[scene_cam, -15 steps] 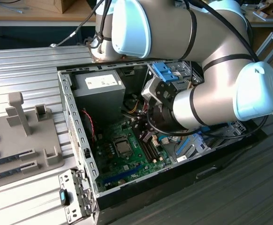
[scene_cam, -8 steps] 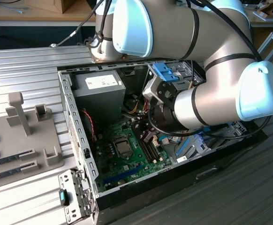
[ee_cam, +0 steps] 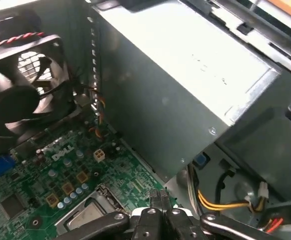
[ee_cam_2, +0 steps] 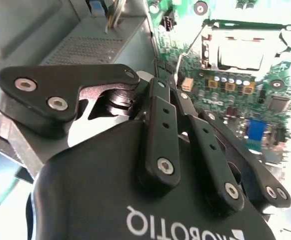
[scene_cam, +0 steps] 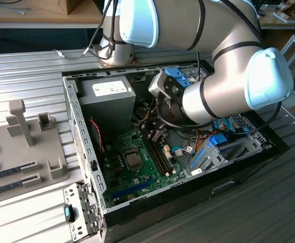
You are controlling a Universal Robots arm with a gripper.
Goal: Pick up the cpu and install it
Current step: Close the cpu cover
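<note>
The cpu (scene_cam: 133, 159) lies flat in its socket on the green motherboard (scene_cam: 137, 177) inside the open computer case. Its silver-grey top also shows in the first wrist view (ee_cam: 88, 216) and in the second wrist view (ee_cam_2: 240, 51), framed by the socket's metal bracket. My gripper (scene_cam: 149, 134) hangs above the board, a little toward the power supply side of the socket. In the first wrist view its fingertips (ee_cam: 153, 196) are pressed together with nothing between them, and the gripper (ee_cam: 158, 197) stands shut just beside the cpu's corner. It touches the end of the socket's thin metal lever.
A grey power supply (scene_cam: 107, 91) (ee_cam: 185, 75) rises close beside the gripper. A black fan (ee_cam: 20, 90) sits at the case wall. Yellow and orange cables (ee_cam: 220, 200) run below the supply. Memory slots (scene_cam: 160, 158) and blue drive clips (scene_cam: 213, 147) flank the socket. A grey fixture tray (scene_cam: 26, 147) lies outside the case.
</note>
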